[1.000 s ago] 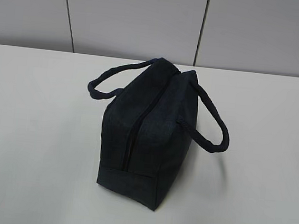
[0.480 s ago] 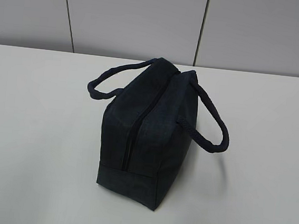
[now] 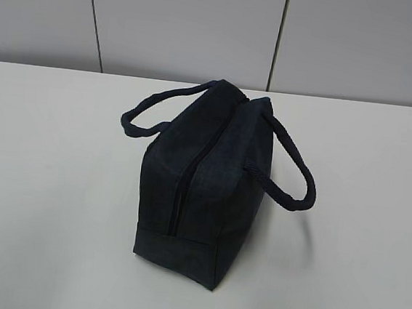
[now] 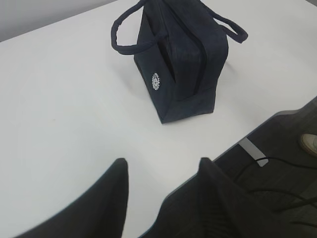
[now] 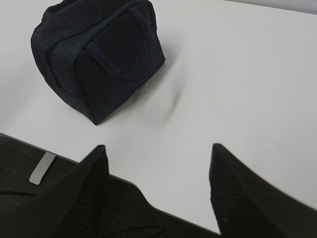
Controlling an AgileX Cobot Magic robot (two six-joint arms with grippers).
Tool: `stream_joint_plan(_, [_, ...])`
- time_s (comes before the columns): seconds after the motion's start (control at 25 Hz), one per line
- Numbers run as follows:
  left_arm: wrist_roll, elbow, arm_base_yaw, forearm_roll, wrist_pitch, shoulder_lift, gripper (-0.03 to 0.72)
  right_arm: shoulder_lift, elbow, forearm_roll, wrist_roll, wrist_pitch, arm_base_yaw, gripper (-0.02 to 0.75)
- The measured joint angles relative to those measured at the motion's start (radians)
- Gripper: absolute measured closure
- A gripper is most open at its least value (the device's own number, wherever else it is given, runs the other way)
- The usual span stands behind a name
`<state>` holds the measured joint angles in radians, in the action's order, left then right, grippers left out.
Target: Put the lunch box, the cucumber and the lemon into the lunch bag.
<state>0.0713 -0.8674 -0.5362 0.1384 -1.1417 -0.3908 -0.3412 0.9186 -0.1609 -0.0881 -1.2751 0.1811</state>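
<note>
Standing upright on the white table, the lunch bag has its top zipper closed and its 2 handles hanging outward; the left gripper and right gripper hover apart from it, jaws spread, holding nothing

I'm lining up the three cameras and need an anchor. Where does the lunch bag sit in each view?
Exterior view: lunch bag stands at centre, end panel toward the camera, zipper running up its top.
Left wrist view: upper middle, beyond the empty left gripper.
Right wrist view: upper left, beyond the empty right gripper.
Shared landmark: the loop handle on the bag's side, seen at and.
</note>
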Motion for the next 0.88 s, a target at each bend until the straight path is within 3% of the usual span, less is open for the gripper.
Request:
stream_joint_plan(0.36, [0.056,0.023,0.0,0.016,-0.015,0.002,0.378,0.057,-0.003,0.0,-0.022,0.0,0.0,0.259])
stream_joint_plan(0.88, [0.086,0.233,0.0,0.024,-0.016,0.187,0.396,0.325,-0.049,0.085,-0.032,-0.004,0.0,0.259])
